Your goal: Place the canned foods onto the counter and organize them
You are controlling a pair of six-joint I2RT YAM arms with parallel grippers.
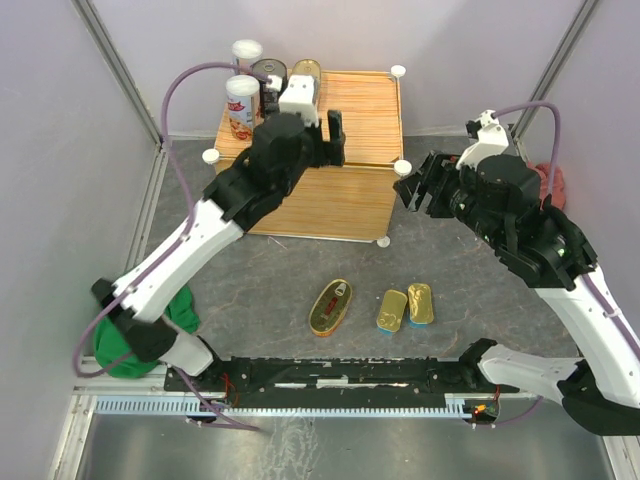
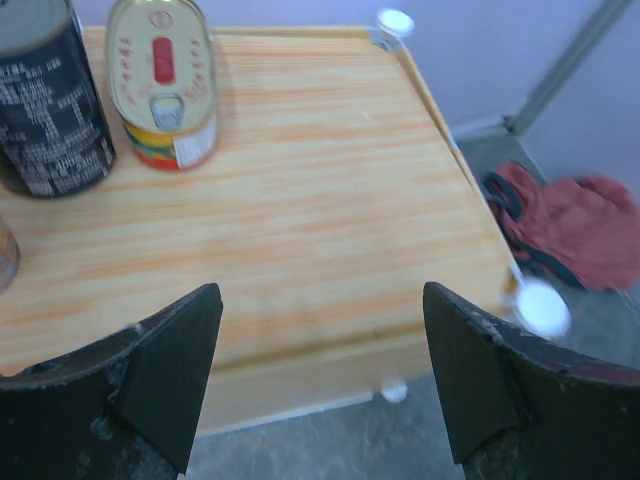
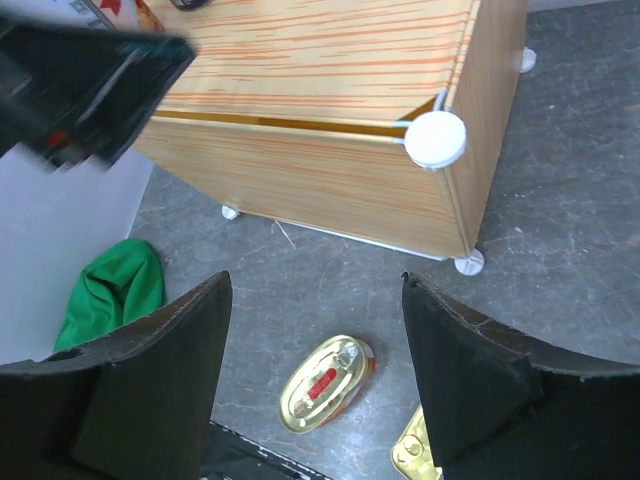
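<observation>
Since three tins are not yet up, i.e. one oval tin and two rectangular tins lying on the bench in front of the counter, the step in hand looks like a pick from that group, prob. by the right arm. In its own view the right pincer hangs released & empty above the bench beside the counter's near-right corner, w/ the oval tin showing below, between its fingers. The left pincer is spread wide w/ nothing in it, over the bare middle of the counter top. Already up at the far-left corner, packed close: two tall cylinders, a dark round tin and a second oval tin. To do it well, IMO: turn the wrist to match the tin's slanted long axis, then come straight down w/ jaws across the short axis. It's flat & low, so the fingers need to reach nearly to the bench or they'll slip over the rim. Set it lid-up next to its twin, keep the left arm off the drop spot, & mind the corner knob on the way up.
</observation>
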